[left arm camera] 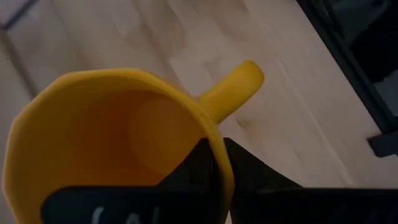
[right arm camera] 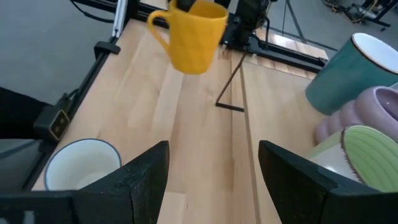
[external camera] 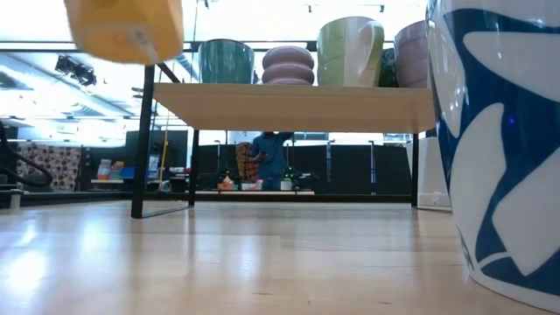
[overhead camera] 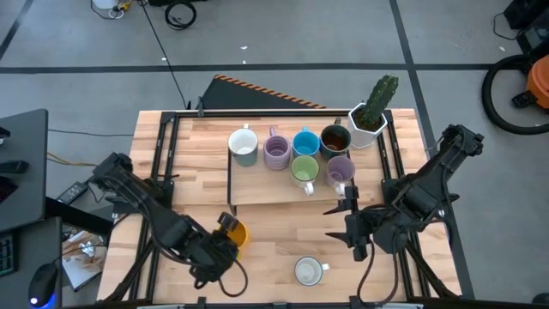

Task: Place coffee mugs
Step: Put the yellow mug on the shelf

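while the left gripper (overhead camera: pixel 225 230) jaws pinch the orange mug (left arm camera: pixel 112 134) rim, lifted; right gripper (right arm camera: pixel 211 180) jaws gape empty.

I work in a robotics lab — my butcher-block table (overhead camera: pixel 283 236) sits on a grey concrete floor (overhead camera: pixel 77 43) with cables (overhead camera: pixel 159 34) trailing off at eleven o'clock, a vacuum (overhead camera: pixel 519 86) at two o'clock, and equipment shelves (external camera: pixel 105 171) lining the room beyond.

Pale blond wooden tabletop (overhead camera: pixel 283 236). Yellow-orange glazed mug (right arm camera: pixel 191 36), plain. White ceramic mug (overhead camera: pixel 309 271) with bold blue patches. Teal, lavender (overhead camera: pixel 276 152), blue (overhead camera: pixel 305 143), green (overhead camera: pixel 304 168) and dark brown (overhead camera: pixel 334 138) mugs. Black pincer (right arm camera: pixel 211 168).
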Controlling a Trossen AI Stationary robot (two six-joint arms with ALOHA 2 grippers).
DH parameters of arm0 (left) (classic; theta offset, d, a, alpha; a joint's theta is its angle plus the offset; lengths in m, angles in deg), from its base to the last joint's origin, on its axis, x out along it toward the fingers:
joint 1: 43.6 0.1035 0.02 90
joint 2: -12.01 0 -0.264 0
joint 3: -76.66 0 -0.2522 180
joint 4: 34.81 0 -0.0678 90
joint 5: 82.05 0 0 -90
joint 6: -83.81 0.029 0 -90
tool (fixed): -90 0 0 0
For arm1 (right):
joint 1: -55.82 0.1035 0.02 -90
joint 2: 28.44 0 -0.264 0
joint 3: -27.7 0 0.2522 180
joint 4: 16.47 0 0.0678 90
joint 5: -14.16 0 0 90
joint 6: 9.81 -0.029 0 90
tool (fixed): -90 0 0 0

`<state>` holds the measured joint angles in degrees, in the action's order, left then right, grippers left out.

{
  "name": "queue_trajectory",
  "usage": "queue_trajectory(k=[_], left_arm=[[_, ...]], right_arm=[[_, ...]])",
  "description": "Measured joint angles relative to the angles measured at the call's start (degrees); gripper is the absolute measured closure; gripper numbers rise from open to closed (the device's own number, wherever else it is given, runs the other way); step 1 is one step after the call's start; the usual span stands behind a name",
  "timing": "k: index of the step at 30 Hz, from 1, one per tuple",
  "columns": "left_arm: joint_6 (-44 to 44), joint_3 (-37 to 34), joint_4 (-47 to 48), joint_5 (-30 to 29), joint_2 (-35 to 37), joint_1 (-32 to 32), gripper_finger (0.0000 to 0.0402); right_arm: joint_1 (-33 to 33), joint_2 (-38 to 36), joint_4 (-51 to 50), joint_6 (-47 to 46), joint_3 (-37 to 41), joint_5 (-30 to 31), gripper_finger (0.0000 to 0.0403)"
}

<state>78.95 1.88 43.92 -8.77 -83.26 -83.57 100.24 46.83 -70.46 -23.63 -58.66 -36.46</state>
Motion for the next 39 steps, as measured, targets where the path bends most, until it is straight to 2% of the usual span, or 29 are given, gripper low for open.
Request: queue_trajectory(k=[12,17,20,29,34,39], left_arm=[[-0.74,-0.06,-0.66,-1.39,1.43,-1.63,0.0372],[0.22,-0.06,0.45,-1.87,1.43,-1.49,0.0372],[3.14,-0.06,0.1,-1.21,1.43,0.14,0.0372],[12.97,-0.36,-0.18,5.85,2.73,8.73,0.0372],[15.44,-7.99,-4.23,7.71,6.12,11.1,0.0372],[16.94,-10.23,-8.02,7.55,10.91,13.37,0.0372]], right_arm=[[0.99,0.07,-0.11,-2.3,0.02,3.05,0.015],[0.87,0.07,2.74,-1.59,3.69,4.38,0.015],[0.89,0.12,5.11,-1.16,6.28,4.48,0.015],[0.44,0.11,6.75,0.5,8.93,7.35,0.015],[0.46,0.09,6.59,1.74,10.21,7.33,0.015],[0.18,-0.86,6.34,1.84,10.32,7.2,0.015]])
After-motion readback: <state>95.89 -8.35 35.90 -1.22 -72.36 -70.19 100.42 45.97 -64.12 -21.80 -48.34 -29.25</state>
